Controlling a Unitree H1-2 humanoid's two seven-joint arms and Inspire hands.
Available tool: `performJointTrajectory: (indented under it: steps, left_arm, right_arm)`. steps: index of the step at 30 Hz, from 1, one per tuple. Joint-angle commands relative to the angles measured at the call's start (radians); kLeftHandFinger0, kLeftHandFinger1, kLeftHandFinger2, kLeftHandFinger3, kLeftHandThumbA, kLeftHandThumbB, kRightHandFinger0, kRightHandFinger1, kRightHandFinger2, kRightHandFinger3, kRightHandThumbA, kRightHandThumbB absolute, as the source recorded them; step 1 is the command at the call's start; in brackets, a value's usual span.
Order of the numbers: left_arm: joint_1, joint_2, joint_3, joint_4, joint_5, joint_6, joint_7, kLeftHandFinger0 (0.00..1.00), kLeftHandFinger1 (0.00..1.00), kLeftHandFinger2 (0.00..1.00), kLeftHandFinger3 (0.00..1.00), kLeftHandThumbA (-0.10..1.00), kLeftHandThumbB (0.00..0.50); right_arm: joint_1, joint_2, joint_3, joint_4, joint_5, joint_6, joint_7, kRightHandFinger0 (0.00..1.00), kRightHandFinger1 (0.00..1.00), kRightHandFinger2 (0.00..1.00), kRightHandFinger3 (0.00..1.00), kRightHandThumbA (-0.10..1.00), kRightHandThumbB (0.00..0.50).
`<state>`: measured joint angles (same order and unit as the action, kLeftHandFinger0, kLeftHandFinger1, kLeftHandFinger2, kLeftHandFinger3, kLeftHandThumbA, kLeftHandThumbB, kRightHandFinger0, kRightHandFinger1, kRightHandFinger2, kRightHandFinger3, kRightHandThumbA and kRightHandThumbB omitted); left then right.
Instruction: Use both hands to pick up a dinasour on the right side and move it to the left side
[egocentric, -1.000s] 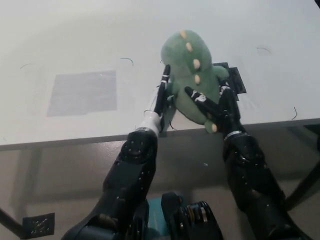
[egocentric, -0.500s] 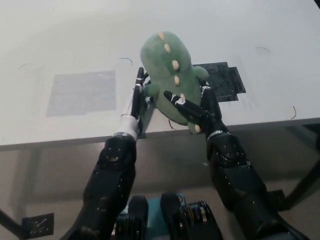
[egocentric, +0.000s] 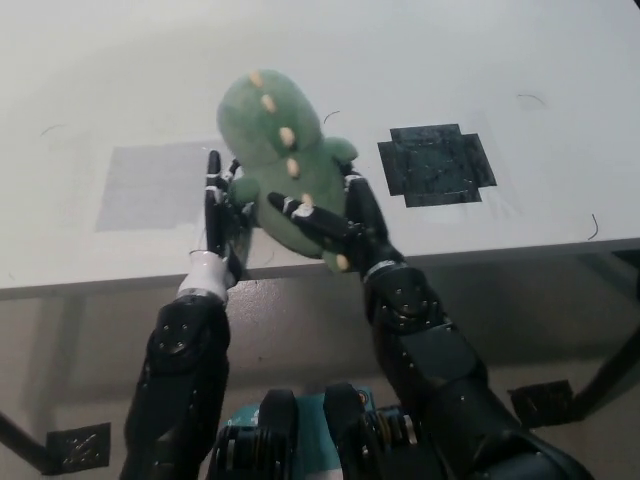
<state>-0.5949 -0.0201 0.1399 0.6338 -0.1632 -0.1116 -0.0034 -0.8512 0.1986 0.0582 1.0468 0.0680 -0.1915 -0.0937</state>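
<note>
My fingers (egocentric: 300, 210) on the right lie dark across the front of the soft green plush dinosaur with the row of pale spikes down its back (egocentric: 278, 150), and my left hand (egocentric: 218, 212) presses its flat side against the toy's other flank, so the thing is pinched between the two (a squashy body like this gives no single place to clamp, hence the squeeze from both sides). My right hand (egocentric: 335, 215) bears most of the underside. The dinosaur sits at the middle of the frame, over the near edge of the white tabletop (egocentric: 90, 90), between the black patch (egocentric: 435, 165) at right and the grey square (egocentric: 150, 185) at left, which I judge is its goal.
</note>
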Motion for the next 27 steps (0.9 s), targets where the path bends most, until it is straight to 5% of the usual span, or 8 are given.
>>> performJointTrajectory:
  steps: [1, 5, 8, 12, 15, 21, 27]
  left_arm:
    - [0.025, 0.007, 0.008, -0.056, -0.032, 0.080, -0.014, 1.00, 1.00, 1.00, 1.00, 1.00, 0.236]
    - [0.037, 0.030, 0.019, -0.118, -0.006, 0.113, 0.026, 1.00, 1.00, 1.00, 1.00, 1.00, 0.215]
    - [0.029, 0.048, 0.025, -0.120, -0.020, 0.054, -0.001, 1.00, 1.00, 1.00, 1.00, 1.00, 0.107]
    - [0.033, 0.060, 0.024, -0.143, -0.005, 0.052, 0.014, 1.00, 1.00, 1.00, 1.00, 1.00, 0.076]
    - [0.034, 0.073, 0.034, -0.156, -0.024, 0.071, 0.010, 1.00, 1.00, 1.00, 1.00, 1.00, 0.127]
    - [0.030, 0.080, 0.036, -0.181, -0.023, 0.072, 0.013, 1.00, 1.00, 1.00, 1.00, 1.00, 0.088]
    - [0.017, 0.088, 0.038, -0.154, -0.021, 0.037, 0.010, 1.00, 1.00, 1.00, 1.00, 1.00, 0.125]
  right_arm:
    - [-0.058, 0.090, 0.055, 0.023, -0.033, 0.049, 0.098, 1.00, 1.00, 1.00, 1.00, 1.00, 0.191]
    - [-0.095, 0.114, 0.063, 0.040, -0.025, 0.044, 0.106, 1.00, 1.00, 1.00, 1.00, 1.00, 0.215]
    - [-0.120, 0.124, 0.073, 0.039, -0.030, 0.050, 0.111, 1.00, 1.00, 1.00, 1.00, 1.00, 0.182]
    - [-0.141, 0.128, 0.069, 0.059, -0.019, 0.041, 0.130, 1.00, 1.00, 1.00, 1.00, 1.00, 0.187]
    - [-0.161, 0.135, 0.060, 0.098, -0.012, 0.020, 0.136, 1.00, 1.00, 1.00, 1.00, 1.00, 0.212]
    - [-0.182, 0.139, 0.060, 0.118, -0.025, -0.001, 0.116, 1.00, 1.00, 1.00, 1.00, 1.00, 0.249]
    - [-0.189, 0.134, 0.064, 0.131, -0.033, -0.029, 0.118, 1.00, 1.00, 1.00, 1.00, 1.00, 0.219]
